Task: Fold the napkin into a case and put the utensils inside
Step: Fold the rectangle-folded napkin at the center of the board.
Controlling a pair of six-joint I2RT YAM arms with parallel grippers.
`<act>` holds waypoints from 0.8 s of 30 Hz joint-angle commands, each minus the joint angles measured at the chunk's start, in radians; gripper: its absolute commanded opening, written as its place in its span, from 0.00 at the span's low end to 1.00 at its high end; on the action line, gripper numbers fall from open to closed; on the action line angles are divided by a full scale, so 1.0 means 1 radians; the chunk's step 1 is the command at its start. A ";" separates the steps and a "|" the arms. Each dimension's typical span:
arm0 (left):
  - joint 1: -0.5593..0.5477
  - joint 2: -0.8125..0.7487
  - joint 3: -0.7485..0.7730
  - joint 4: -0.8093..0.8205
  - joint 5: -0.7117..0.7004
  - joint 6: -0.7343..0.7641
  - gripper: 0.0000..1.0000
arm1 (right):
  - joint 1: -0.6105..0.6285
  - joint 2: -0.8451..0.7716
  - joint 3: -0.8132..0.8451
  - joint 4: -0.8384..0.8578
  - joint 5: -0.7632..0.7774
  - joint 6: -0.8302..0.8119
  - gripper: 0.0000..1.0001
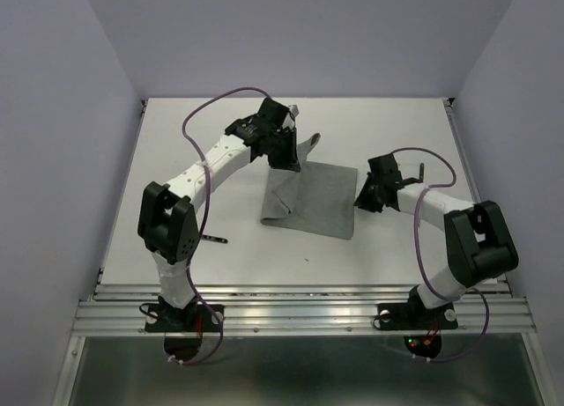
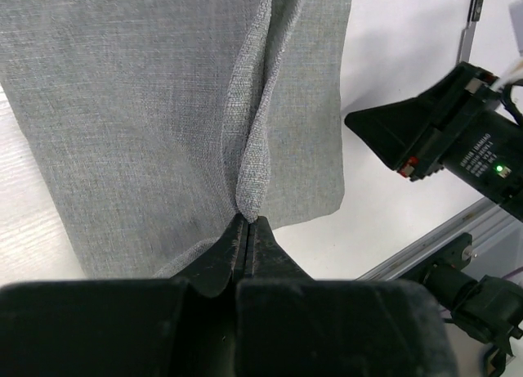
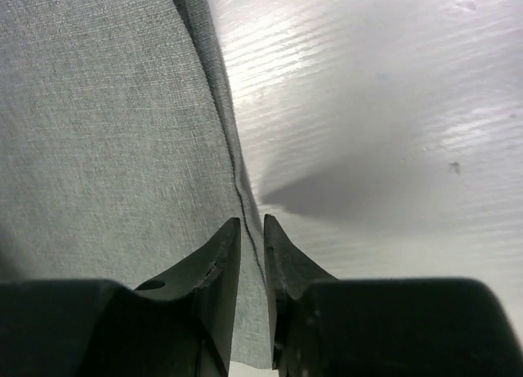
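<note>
The napkin [image 1: 317, 199], plain grey cloth, lies in the middle of the table [image 1: 397, 256], between my two hands. Its left side is doubled into a raised ridge that runs from far to near. My left gripper [image 1: 287, 158] sits at the far end of that ridge, its jaws pressed together on a pinch of cloth that rises from the tips as a narrow pleat. My right gripper [image 1: 370, 193] is low at the napkin's right edge, about halfway along it. Its jaws stand a narrow slit apart and grip nothing I can see. The cloth's edge runs straight away from that slit, with cloth to the left and bare table to the right. So the napkin lies left of my right hand, and its fold line runs far to near. I judge the next fold must cross that line, and my left hand, with cloth in its grip, is placed to lead it.
</note>
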 commanded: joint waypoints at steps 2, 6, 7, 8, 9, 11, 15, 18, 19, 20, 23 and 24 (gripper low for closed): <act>0.005 -0.015 0.057 -0.002 -0.003 0.016 0.00 | 0.001 -0.069 -0.017 -0.055 0.104 -0.018 0.29; 0.005 -0.003 0.071 0.004 0.018 0.015 0.00 | 0.001 -0.036 -0.006 -0.023 0.060 -0.026 0.31; 0.003 0.003 0.075 0.007 0.023 0.013 0.00 | 0.001 -0.023 0.000 -0.012 0.046 -0.029 0.31; 0.003 0.008 0.078 0.009 0.029 0.013 0.00 | 0.001 -0.010 0.003 -0.003 0.034 -0.029 0.30; 0.003 0.011 0.088 0.009 0.032 0.012 0.00 | 0.001 0.019 0.003 0.020 0.014 -0.027 0.29; 0.002 0.023 0.098 0.006 0.035 0.012 0.00 | 0.001 0.043 0.003 0.044 -0.006 -0.023 0.26; 0.000 0.034 0.123 0.007 0.054 0.006 0.00 | 0.001 0.076 0.000 0.089 -0.064 -0.014 0.14; -0.009 0.043 0.138 0.014 0.066 -0.005 0.00 | 0.001 0.076 -0.001 0.094 -0.066 -0.011 0.11; -0.017 0.044 0.141 0.017 0.068 -0.008 0.00 | 0.001 0.075 0.000 0.094 -0.064 -0.011 0.11; -0.021 0.049 0.144 0.023 0.069 -0.013 0.00 | 0.001 0.070 -0.001 0.092 -0.060 -0.011 0.10; -0.035 0.060 0.152 0.035 0.075 -0.033 0.00 | 0.001 0.063 -0.005 0.080 -0.043 -0.009 0.08; -0.037 0.060 0.157 0.038 0.075 -0.042 0.00 | 0.001 0.060 -0.006 0.071 -0.032 -0.007 0.08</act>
